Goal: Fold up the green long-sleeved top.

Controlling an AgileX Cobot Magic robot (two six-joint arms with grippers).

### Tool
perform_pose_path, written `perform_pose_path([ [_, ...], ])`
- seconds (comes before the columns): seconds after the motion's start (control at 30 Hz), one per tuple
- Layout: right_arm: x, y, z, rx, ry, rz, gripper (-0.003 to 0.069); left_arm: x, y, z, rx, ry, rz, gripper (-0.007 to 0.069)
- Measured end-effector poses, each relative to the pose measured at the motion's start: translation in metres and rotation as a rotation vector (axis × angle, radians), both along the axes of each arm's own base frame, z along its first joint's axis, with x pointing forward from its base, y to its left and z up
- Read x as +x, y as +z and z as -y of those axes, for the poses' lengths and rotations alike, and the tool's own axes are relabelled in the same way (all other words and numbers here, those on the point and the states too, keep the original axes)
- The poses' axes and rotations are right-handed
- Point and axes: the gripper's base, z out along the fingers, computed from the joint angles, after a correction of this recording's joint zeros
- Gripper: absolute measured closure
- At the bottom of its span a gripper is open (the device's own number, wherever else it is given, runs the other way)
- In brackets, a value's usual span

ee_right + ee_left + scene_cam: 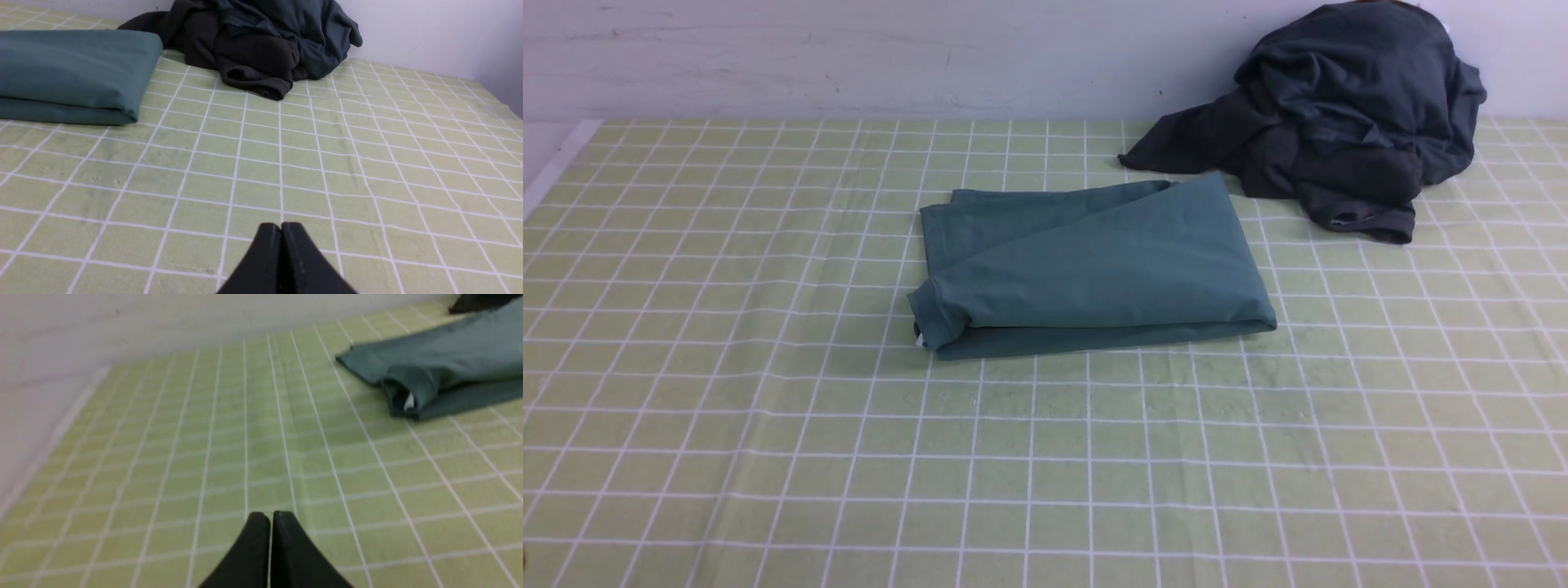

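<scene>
I saw the green long-sleeved top [1086, 269] lying folded in a compact rectangle mid-worktop [768, 457]; the dark clothing heap [1339, 122] sat just behind it to the right; my left tool [270, 516] and right tool [281, 226] both hung pinched together, empty, well apart from the top.

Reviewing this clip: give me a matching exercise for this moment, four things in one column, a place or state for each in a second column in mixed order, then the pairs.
Things
1. green long-sleeved top
2. dark grey clothing heap
3. left gripper
4. checked tablecloth

Places or states
A. crumpled against the wall, far right
B. shut, holding nothing, above bare cloth
C. folded into a flat packet at the table's middle
D. light green with white grid lines, spread under everything

Pairs: 1-C, 2-A, 3-B, 4-D
</scene>
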Motion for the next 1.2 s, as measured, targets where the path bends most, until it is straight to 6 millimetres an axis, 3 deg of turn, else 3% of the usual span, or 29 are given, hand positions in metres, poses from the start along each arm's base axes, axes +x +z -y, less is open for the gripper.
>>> perform_pose_path([
  [0.13,0.0,0.0,0.0,-0.001,0.0,-0.001,0.0669,0.006,-0.031,0.001,-0.051,0.013,-0.042,0.0627],
  [1.2,0.0,0.0,0.0,-0.001,0.0,-0.002,0.0669,0.007,-0.031,-0.002,-0.063,0.066,-0.006,0.0627],
])
